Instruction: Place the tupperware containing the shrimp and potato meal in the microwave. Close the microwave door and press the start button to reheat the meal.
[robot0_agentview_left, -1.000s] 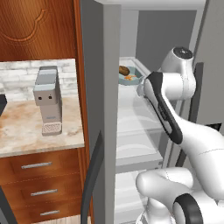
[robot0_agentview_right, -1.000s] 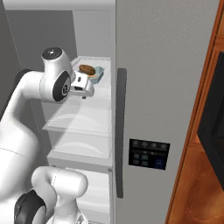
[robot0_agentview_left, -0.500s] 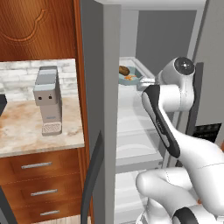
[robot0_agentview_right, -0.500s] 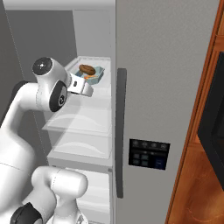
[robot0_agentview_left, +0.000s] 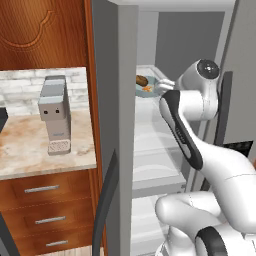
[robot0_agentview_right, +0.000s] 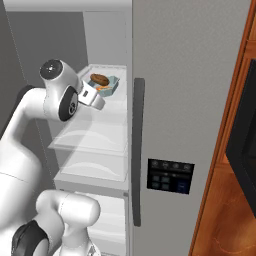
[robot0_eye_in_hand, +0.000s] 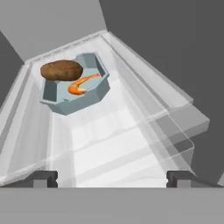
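Grey walls of the tall fridge stand open at the left compartment, its closed right door carrying a dark control panel and a vertical bar handle; beside it in the left base view runs a marbled countertop over wooden drawers, with a small grey appliance standing on it; at the far right edge of the right base view a black oven front sits in wooden cabinetry; the white arm reaches into the fridge at the level of the upper clear shelf; the gripper hangs with its jaws spread wide and nothing between them, short of the tupperware, apart from it; that pale blue-grey tub rests towards the back of the shelf, holding the shrimp and potato meal, brown lump beside an orange shrimp.
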